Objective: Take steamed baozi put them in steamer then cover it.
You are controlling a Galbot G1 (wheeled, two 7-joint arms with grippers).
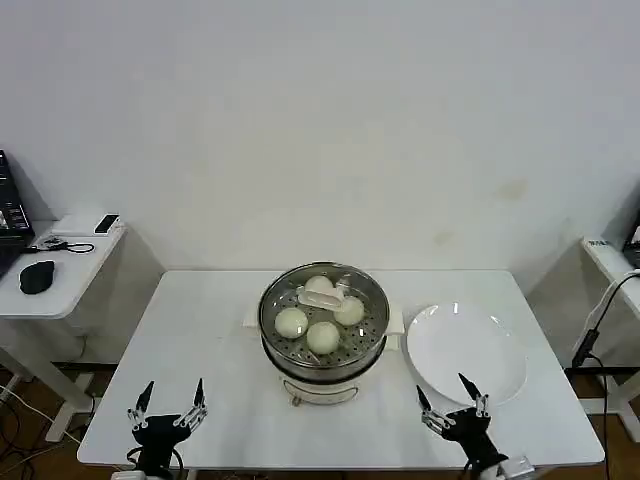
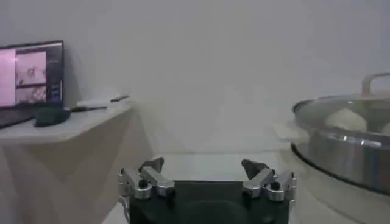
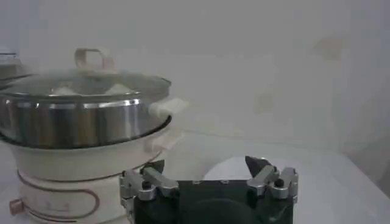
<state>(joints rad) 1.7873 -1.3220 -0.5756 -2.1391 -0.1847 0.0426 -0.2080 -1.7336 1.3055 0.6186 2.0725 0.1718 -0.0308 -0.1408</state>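
White counter (image 1: 200, 330): lidded steamer (image 1: 323, 345) holding four steamed baozi (image 1: 322, 336) at centre, between left claw (image 1: 168, 409) and right claw (image 1: 452, 406), both spread apart at near edge.

Both grippers, left (image 1: 169, 402) & right (image 1: 453, 398): black bodies, silver metal finger links w/ dark screws, black pointed tips.

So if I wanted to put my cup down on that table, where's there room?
The widest bare patch is the table's left side, between the steamer and the left gripper. The strip in front of the steamer is free too. The right side is crowded by the white plate and the right gripper.
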